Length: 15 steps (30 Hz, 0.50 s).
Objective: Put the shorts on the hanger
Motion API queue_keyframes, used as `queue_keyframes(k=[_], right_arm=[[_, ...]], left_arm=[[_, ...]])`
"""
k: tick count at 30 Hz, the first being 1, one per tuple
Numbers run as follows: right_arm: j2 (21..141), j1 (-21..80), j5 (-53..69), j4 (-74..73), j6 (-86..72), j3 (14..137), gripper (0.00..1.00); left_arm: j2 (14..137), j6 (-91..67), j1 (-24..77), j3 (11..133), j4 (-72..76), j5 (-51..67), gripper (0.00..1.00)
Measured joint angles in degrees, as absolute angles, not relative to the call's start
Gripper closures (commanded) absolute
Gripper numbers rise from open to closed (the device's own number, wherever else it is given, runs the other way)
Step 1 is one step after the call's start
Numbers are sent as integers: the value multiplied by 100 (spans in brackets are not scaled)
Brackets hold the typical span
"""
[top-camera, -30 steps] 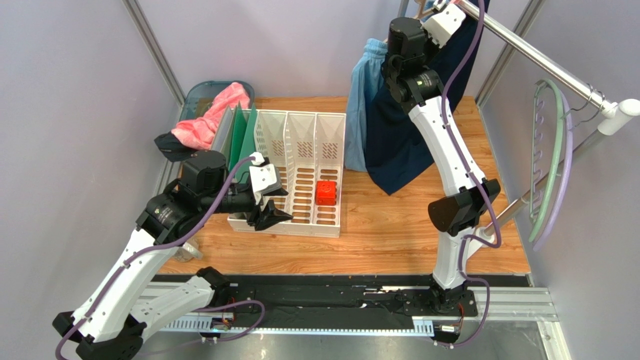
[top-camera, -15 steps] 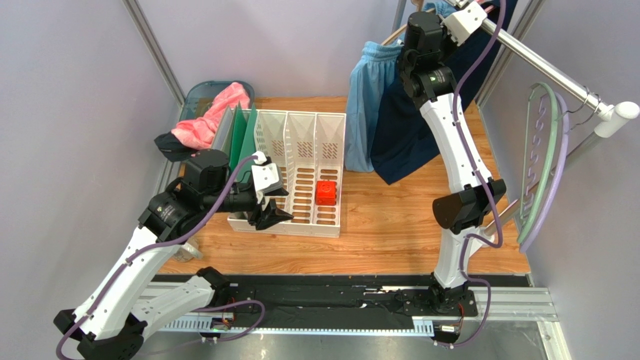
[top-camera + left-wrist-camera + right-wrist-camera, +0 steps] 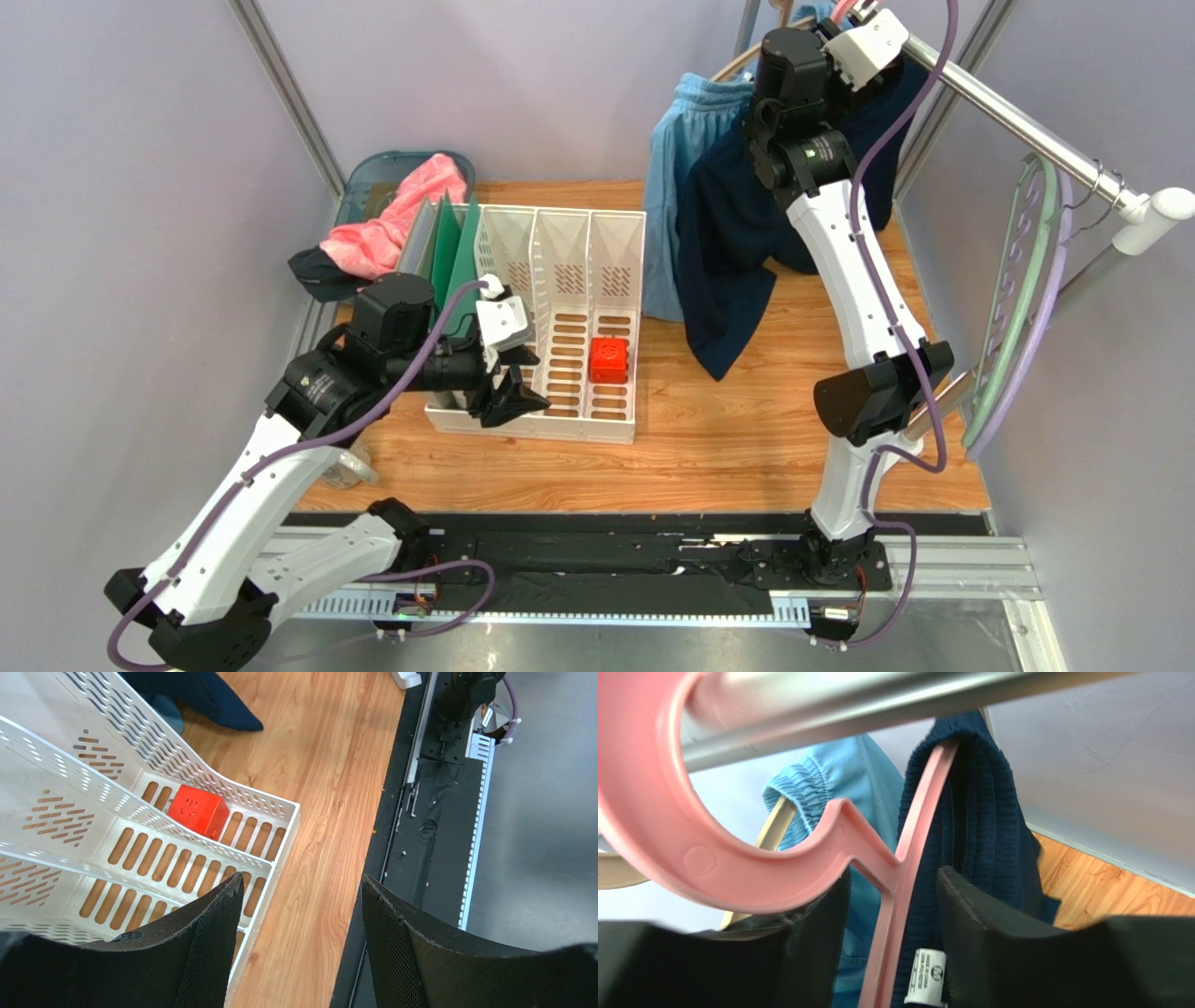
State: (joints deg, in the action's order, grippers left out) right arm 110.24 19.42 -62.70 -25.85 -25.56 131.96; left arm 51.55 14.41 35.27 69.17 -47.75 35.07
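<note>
The dark navy shorts [image 3: 730,238] hang on the pink hanger [image 3: 738,861], whose hook sits over the metal rail [image 3: 843,700] at the back right. In the right wrist view the shorts [image 3: 990,812] drape beside the hanger's neck, with a small white label showing. My right gripper [image 3: 894,875] is up at the rail, open, its fingers on either side of the hanger's neck with gaps on both sides. My left gripper [image 3: 302,880] is open and holds nothing, high over the front edge of the white rack [image 3: 281,822].
Light blue shorts [image 3: 687,168] hang on a wooden hanger [image 3: 773,826] just left of the navy pair. The rack holds a red cube [image 3: 608,360] and green dividers. A pink cloth [image 3: 400,217] lies back left. Green and lilac hangers [image 3: 1017,308] dangle from the rail's right end.
My right gripper has opened and let go of the pink hanger's neck. The navy shorts have swung and settled lower left. The hangers at the right have swung. The left arm barely moved.
</note>
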Motion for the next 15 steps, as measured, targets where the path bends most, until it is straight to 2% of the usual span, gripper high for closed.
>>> queue_keyframes(k=[3, 9, 15], right_arm=[[10718, 2003, -6215, -2622, -2615, 12899, 33], [9793, 2165, -5913, -2714, -2655, 12213, 16], [8777, 2458, -5492, -2716, -2600, 11531, 9]], left_arm=[[5181, 1306, 3527, 6980, -4777, 3511, 32], [5194, 958, 3441, 7214, -4722, 3599, 30], [5284, 604, 3164, 7380, -4703, 3710, 28]])
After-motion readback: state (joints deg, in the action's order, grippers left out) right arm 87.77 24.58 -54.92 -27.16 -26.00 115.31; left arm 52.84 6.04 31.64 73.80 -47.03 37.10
